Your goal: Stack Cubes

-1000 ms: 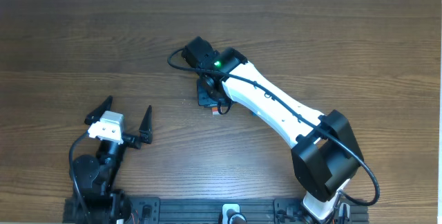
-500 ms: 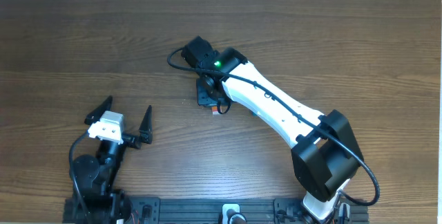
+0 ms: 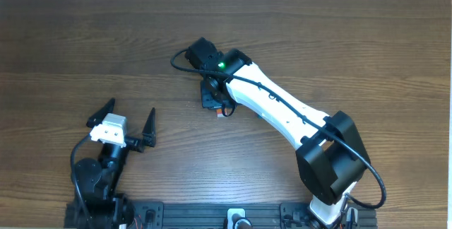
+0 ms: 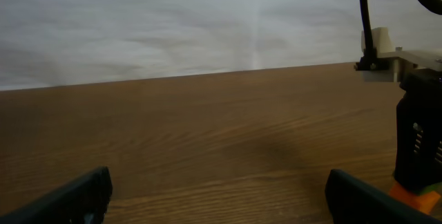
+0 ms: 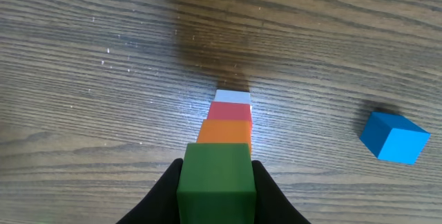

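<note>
My right gripper (image 5: 215,198) is shut on a green cube (image 5: 215,175), black fingers (image 5: 163,198) pressing its two sides. The green cube sits at the top of a column: an orange cube (image 5: 224,131), a red cube (image 5: 230,112) and a white cube (image 5: 233,97) show beneath it. Whether green rests on orange I cannot tell. A blue cube (image 5: 394,137) lies alone on the wood beside the stack. From above, the right gripper (image 3: 212,96) is at the table's middle, covering the stack. My left gripper (image 3: 131,109) stands open at the lower left, holding nothing.
The wooden table (image 3: 339,38) stretches bare around the stack but for the blue cube. The left wrist view has the right arm's gripper (image 4: 418,141) at its edge, with an orange cube (image 4: 418,198) under it, and a pale wall (image 4: 207,16) behind the table.
</note>
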Controlling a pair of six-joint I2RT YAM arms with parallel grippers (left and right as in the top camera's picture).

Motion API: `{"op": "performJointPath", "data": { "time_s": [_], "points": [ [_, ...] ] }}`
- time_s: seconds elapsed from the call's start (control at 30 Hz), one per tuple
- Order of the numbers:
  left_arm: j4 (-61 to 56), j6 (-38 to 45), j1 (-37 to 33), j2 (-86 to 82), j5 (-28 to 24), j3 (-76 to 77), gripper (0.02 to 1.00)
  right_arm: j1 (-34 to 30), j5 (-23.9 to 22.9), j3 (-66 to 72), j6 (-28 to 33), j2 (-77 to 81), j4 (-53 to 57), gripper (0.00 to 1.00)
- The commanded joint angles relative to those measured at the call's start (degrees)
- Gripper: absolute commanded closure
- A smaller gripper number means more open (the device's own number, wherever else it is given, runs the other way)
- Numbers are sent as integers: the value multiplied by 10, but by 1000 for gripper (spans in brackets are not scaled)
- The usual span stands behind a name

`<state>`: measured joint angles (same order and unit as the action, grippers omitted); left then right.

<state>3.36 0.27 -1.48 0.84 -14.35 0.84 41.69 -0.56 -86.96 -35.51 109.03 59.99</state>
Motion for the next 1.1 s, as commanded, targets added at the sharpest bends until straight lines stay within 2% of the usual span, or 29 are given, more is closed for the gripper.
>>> {"op": "performJointPath", "data": {
  "time_s": [0.03,1.1],
  "points": [
    [-3,10,-3,-5,5,-5,18,3,-6,-12,2,8,3,989],
    [-3,10,-3,-5,5,-5,18,4,-6,-10,0,19,5,985]
  ]
}}
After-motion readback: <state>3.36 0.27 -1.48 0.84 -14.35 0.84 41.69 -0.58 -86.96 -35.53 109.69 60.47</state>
